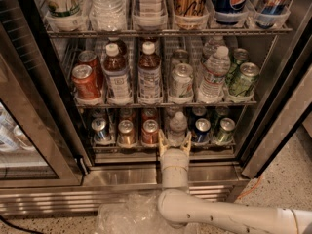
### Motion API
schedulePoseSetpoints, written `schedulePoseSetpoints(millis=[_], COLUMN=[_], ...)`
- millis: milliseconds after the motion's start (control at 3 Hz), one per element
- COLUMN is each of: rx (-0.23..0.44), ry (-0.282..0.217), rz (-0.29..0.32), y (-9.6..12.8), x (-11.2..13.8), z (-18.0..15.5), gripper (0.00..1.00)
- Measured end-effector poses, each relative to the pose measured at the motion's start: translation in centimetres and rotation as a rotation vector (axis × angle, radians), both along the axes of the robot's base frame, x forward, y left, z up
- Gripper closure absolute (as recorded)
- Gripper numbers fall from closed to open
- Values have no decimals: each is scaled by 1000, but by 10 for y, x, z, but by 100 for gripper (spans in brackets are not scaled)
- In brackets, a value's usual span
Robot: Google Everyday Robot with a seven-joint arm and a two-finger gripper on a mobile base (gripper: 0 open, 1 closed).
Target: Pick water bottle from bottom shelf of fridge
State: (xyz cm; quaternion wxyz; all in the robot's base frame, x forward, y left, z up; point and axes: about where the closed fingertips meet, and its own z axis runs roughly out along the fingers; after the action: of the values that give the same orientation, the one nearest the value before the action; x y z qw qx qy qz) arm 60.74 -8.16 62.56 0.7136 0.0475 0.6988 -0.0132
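At lower centre of the frame, the claw (174, 147) gapes open just in front of the water bottle (177, 126) on the fridge's (122, 177) bottom shelf (111, 147), among cans.

The arm (229, 217) was made of smooth, cream-white tubes with soft, rounded edges. A long tube was joined to a fat round joint (171, 207) at the bend. A shorter, thinner round tube (174, 172) of the same cream-white colour was set on top of that joint. The gripper (174, 143) was fixed to the end of this short tube and was seen at the front of the bottom shelf (131, 148). Its two fingers (162, 149) were small, pointed and pale yellow, and were spread apart like a V.
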Motion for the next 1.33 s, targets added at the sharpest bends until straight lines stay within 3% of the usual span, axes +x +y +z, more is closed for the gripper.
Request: schedulePoseSetpoints(millis=[667, 1333], rx=[-7, -23], ry=[13, 32], rz=[12, -46], y=[0, -26], x=[7, 37], z=[-7, -12], gripper=[32, 32])
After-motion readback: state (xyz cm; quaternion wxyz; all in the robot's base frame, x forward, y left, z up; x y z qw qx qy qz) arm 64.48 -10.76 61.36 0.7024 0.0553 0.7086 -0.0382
